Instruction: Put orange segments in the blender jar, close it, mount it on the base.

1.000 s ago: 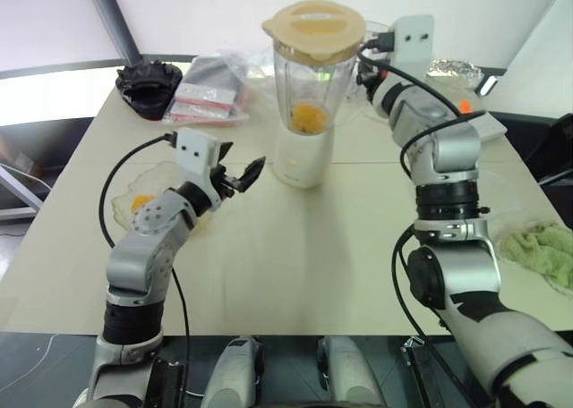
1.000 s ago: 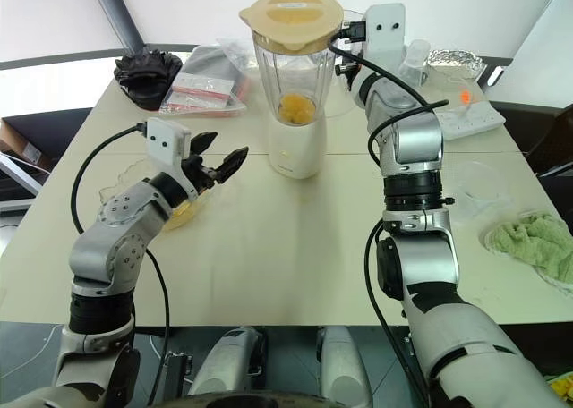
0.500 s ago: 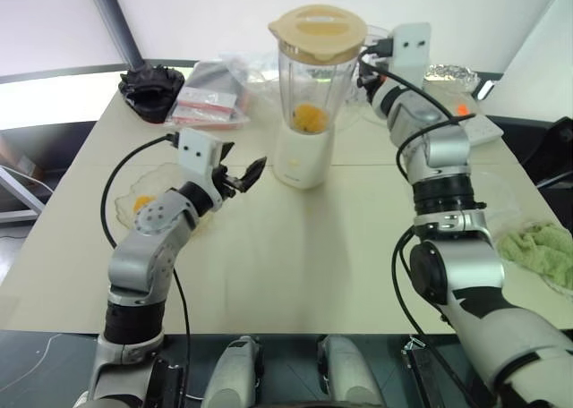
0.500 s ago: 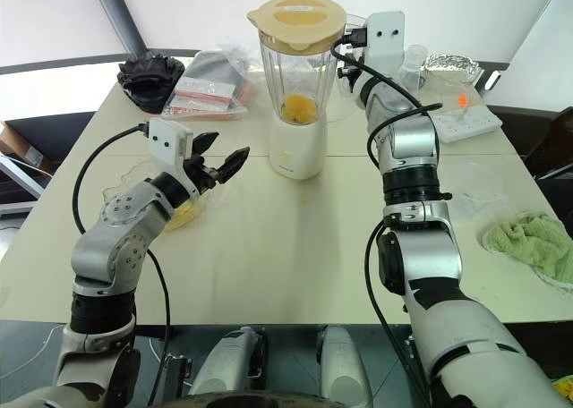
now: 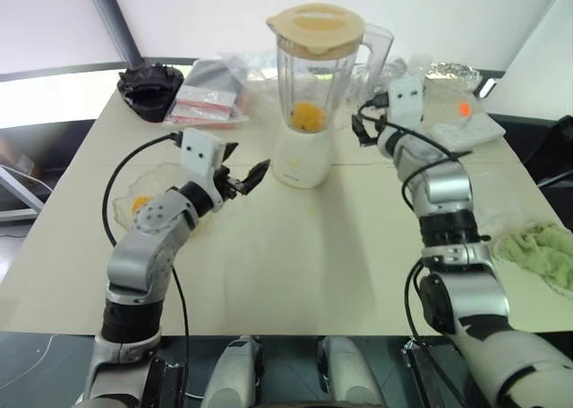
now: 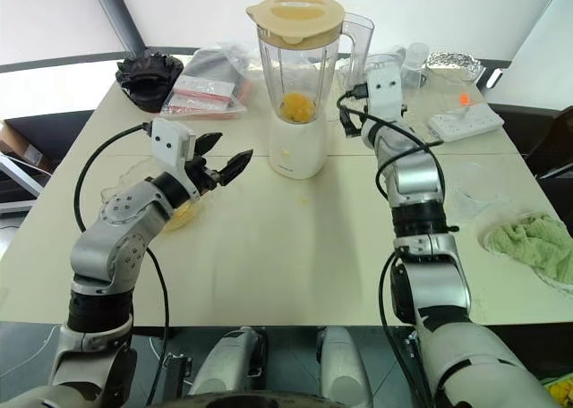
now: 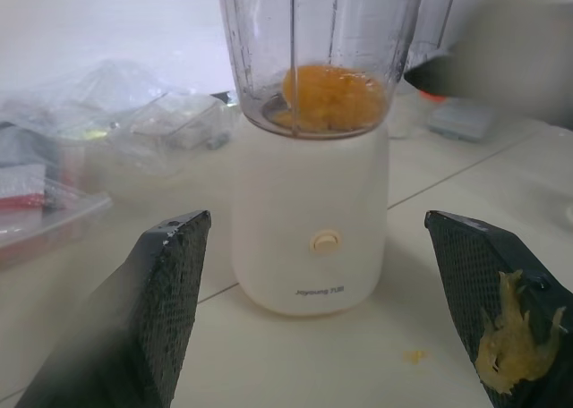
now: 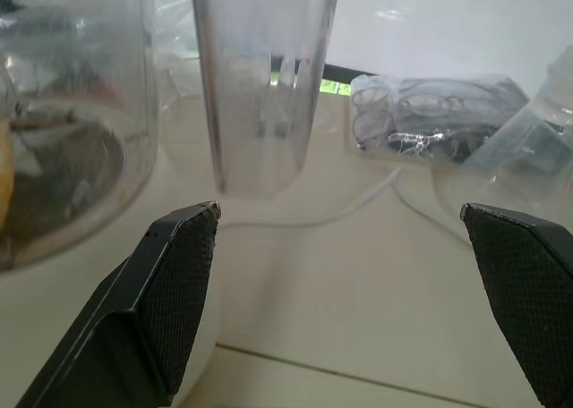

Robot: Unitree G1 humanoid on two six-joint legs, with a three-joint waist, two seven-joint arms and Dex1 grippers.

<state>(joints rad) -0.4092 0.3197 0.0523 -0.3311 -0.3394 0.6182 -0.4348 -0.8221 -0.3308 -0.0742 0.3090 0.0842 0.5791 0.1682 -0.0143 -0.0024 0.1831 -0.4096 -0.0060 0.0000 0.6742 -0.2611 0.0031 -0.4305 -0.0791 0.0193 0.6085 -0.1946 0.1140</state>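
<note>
The blender jar (image 5: 311, 77) stands upright on the cream base (image 5: 303, 156), with its flat cream lid (image 5: 315, 25) on top. Orange segments (image 7: 333, 97) lie at the jar's bottom. Another segment (image 5: 141, 202) rests in the shallow glass bowl (image 5: 121, 216) at the left. My left gripper (image 5: 242, 164) is open and points at the base from the left, a short way off; orange pulp sticks to one of its fingers (image 7: 501, 336). My right gripper (image 8: 338, 213) is open just right of the jar, below its handle (image 8: 260, 86), holding nothing.
At the back left lie a black object (image 5: 149, 88) and plastic bags (image 5: 204, 99). A white power strip (image 5: 466, 126) and a foil dish (image 5: 452, 70) sit at the back right. A green cloth (image 5: 542, 251) lies at the right edge.
My right gripper has sunk from beside the jar's top to the level of its lower part and has opened. The jar's handle now shows free. The left arm has kept still.
</note>
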